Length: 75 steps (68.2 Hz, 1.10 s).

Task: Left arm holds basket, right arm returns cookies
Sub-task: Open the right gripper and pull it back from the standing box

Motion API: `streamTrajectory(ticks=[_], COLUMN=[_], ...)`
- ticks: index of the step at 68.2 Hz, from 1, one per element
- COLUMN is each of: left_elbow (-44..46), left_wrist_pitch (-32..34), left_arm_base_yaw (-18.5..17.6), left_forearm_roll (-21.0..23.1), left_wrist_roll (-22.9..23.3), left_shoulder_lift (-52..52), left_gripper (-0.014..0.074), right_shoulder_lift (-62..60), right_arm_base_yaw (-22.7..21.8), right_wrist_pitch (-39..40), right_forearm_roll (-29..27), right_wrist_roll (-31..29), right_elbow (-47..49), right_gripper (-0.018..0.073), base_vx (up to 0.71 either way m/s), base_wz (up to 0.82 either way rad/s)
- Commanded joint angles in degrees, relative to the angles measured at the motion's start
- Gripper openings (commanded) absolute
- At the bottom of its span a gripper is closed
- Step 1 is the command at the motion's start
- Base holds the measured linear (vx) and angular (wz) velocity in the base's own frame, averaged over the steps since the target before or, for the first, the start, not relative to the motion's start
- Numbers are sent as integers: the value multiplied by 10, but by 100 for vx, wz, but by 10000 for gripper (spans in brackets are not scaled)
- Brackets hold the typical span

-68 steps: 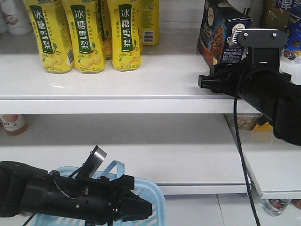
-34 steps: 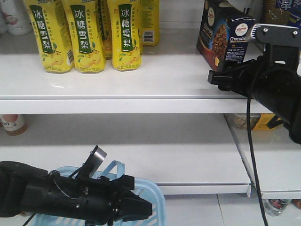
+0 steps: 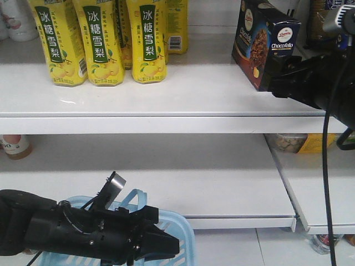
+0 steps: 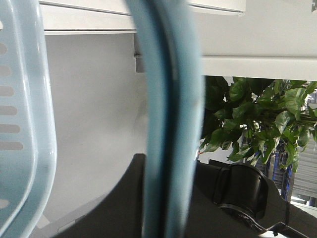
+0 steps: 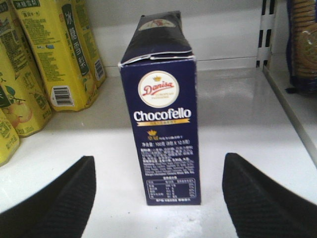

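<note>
The cookies [image 3: 265,45], a dark navy "Chocofello" box, stand upright at the right end of the upper shelf [image 3: 166,91]. My right gripper [image 3: 275,84] is open just in front of the box. In the right wrist view the box [image 5: 166,124] stands free beyond and between the two spread black fingers [image 5: 64,198], touching neither; the right gripper [image 5: 159,161] holds nothing. Low at the left, my left gripper [image 3: 166,244] is shut on the handle [image 3: 136,197] of the light blue basket [image 3: 186,235]. The left wrist view shows the handle [image 4: 171,124] running through the left gripper [image 4: 168,198].
Yellow drink bottles [image 3: 100,44] stand at the left of the upper shelf, seen too in the right wrist view [image 5: 44,64]. Biscuit packs [image 5: 302,44] fill the neighbouring bay at right. A lower shelf [image 3: 194,183] juts out above the basket. A green plant [image 4: 257,114] stands behind.
My right arm has drawn back to the right, away from the cookie box, which stays standing on the shelf. The left arm and basket have not moved.
</note>
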State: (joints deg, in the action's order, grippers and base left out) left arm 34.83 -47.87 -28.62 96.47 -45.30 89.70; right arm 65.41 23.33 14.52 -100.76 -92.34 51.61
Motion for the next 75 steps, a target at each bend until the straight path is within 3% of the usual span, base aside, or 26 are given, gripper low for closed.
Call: streamTrajectory(ticks=[1, 21, 45, 75], left_elbow=[12, 12, 12, 12], left_wrist_pitch=[-34, -34, -34, -34], left_arm_base_yaw=[0, 0, 0, 0], left_forearm_roll=[28, 28, 29, 29], left_wrist_roll=[-5, -5, -5, -5], left_shoulder_lift=[-23, -23, -23, -23], left_gripper=[-6, -6, -6, -6], right_shoulder_lift=[-35, -140, -309, -478], right_arm_base_yaw=[-3, -3, -3, -3], right_wrist_pitch=[-21, -18, 74, 81], right_forearm_roll=[-12, -12, -12, -12], right_wrist_roll=[-10, -42, -116, -116], right_elbow=[0, -34, -128, -308], right_gripper=[522, 522, 520, 519], base_vx=[0, 0, 0, 0], base_wz=[0, 0, 0, 0])
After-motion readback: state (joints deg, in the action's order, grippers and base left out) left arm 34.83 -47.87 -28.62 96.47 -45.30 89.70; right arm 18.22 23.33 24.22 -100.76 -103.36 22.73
